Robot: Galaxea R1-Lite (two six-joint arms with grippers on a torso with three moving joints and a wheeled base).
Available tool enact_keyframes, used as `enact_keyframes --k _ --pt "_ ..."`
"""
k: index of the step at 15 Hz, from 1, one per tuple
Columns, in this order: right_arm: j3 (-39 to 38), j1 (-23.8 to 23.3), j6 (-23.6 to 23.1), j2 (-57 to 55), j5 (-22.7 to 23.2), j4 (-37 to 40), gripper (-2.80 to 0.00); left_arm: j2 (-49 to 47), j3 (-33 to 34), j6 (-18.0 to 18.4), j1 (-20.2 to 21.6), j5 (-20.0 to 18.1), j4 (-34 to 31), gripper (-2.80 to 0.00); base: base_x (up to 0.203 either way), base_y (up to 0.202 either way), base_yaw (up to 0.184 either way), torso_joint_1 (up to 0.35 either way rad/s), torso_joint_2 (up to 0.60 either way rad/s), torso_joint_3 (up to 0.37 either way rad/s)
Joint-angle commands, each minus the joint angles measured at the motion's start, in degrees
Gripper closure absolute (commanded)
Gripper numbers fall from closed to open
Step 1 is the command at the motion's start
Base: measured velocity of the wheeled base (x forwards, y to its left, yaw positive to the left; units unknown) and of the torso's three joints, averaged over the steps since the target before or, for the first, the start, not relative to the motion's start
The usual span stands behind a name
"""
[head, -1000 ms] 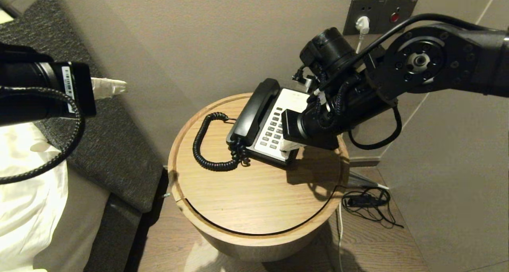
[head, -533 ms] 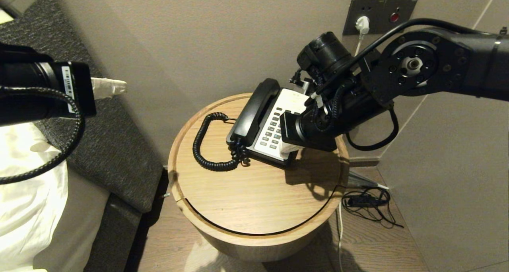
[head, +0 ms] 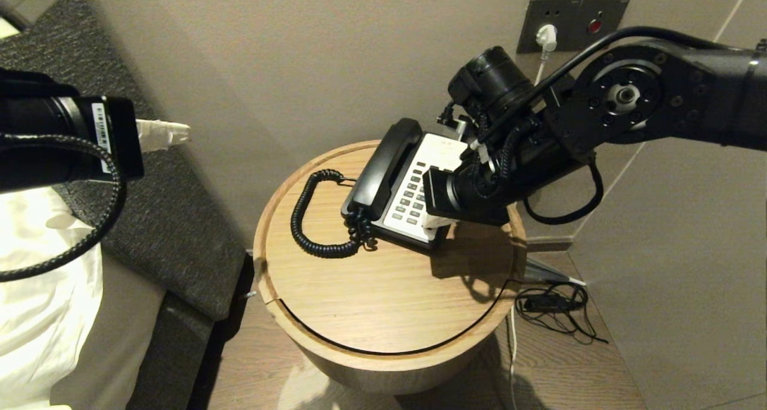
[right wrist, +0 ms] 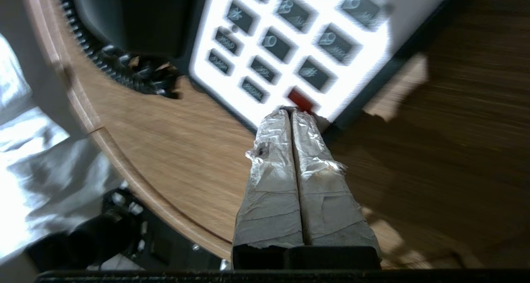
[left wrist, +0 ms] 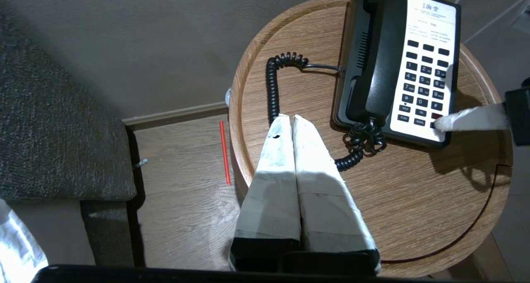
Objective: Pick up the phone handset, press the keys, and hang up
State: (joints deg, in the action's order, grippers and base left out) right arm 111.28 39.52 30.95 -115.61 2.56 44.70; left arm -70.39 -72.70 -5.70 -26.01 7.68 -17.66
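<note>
The right tool [right wrist: 290, 111] reached over the near right corner of the black phone base [head: 440, 237], its two tape-wrapped fingers [right wrist: 271, 159] pressed together with nothing between them. Their tips sat at the red button [right wrist: 300, 99] in the second-lowest row of the keys [head: 413, 195], at the edge of the white faceplate [left wrist: 430, 18]; whether they were actually touching the button could not be told.

The phone handset [head: 383, 167] lay in its cradle along the left side of the base, and its coiled cord [head: 308, 218] looped out over the round wooden counter [head: 383, 296] to the left before curling back to the handset's near end.

The left tool [left wrist: 292, 119] hung well apart from the phone, out to the left above the dark grey upholstery [head: 168, 218], its fingers likewise pressed together and empty. A wall socket plate [head: 572, 23] with a white plug [head: 545, 37] sat on the wall behind the right arm, and a tangle of black cable [head: 557, 308] lay on the floor beside the counter.
</note>
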Motion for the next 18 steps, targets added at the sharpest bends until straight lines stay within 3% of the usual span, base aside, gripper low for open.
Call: enact_keyframes --k 1,6,10,14,18 --pt "0.1 0.1 0.3 3.4 0.1 0.4 0.0 0.3 0.0 0.0 0.0 0.1 -0.1 0.0 0.0 0.0 0.0 0.0 0.0 0.0" --pt "-0.2 -0.8 1.1 13.5 -0.3 4.2 0.0 2.7 2.9 0.1 0.0 0.1 -0.1 0.0 0.0 0.0 0.0 0.0 0.0 0.0" --pt "-4.9 -5.4 1.4 24.0 -0.8 5.2 0.0 8.6 8.7 0.0 1.1 0.5 0.0 0.0 0.0 0.0 0.0 0.0 0.0 0.0" --pt "-13.6 -13.7 1.5 38.8 -0.7 5.1 0.0 18.9 18.1 0.0 2.8 1.3 0.0 0.0 0.0 0.0 0.0 0.0 0.0 0.0" --pt "-23.8 -22.4 4.1 54.2 -0.2 5.3 0.0 33.2 30.0 -0.9 9.9 2.2 -0.3 0.0 0.0 0.0 0.0 0.0 0.0 0.0"
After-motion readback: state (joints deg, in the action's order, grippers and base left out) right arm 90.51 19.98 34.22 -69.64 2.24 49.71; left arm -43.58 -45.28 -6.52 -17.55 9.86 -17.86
